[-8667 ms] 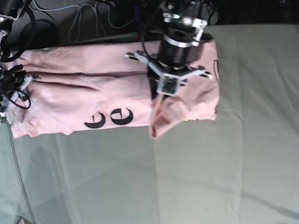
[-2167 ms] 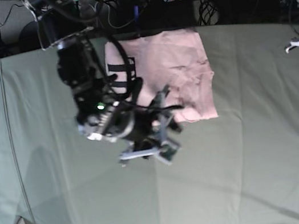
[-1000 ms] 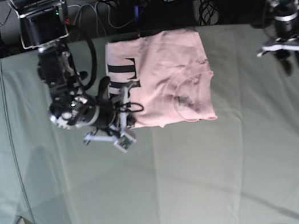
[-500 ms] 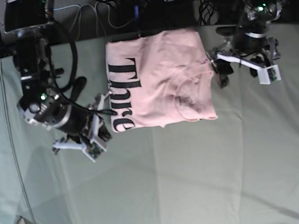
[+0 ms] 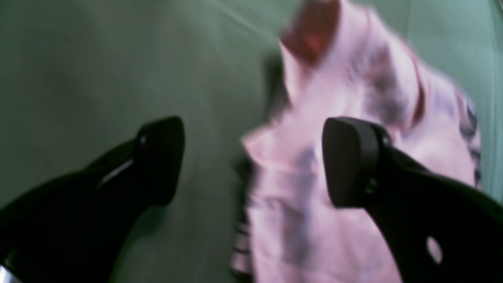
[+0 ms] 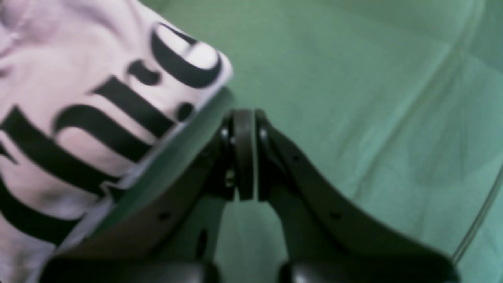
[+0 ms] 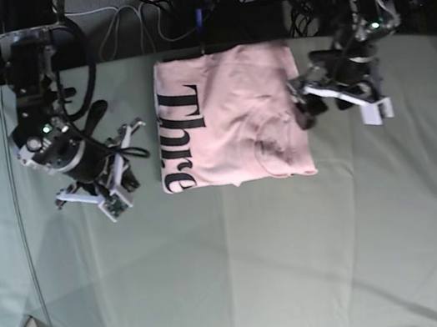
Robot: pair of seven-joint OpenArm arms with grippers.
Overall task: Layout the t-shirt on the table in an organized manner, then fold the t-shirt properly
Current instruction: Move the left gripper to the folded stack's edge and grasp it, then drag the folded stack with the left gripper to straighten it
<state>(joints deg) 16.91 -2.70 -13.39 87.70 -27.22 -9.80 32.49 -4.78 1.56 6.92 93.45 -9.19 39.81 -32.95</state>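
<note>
The t-shirt (image 7: 232, 119) sits folded into a neat rectangle near the far edge of the bench (image 7: 303, 259), black lettering showing on one side. Left end effector (image 7: 334, 101) hangs wide open over the shirt's edge, gripping nothing. Right end effector (image 6: 244, 153) is pinched closed and empty, just beside the lettered edge

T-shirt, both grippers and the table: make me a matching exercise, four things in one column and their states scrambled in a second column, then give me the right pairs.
Things:
1. t-shirt
2. left gripper
3. right gripper
4. table

States:
A. shut, holding nothing
B. folded into a rectangle, black lettering showing
C. covered with creased grey-green cloth
D. open, at the shirt's edge

Pairs: 1-B, 2-D, 3-A, 4-C
</note>
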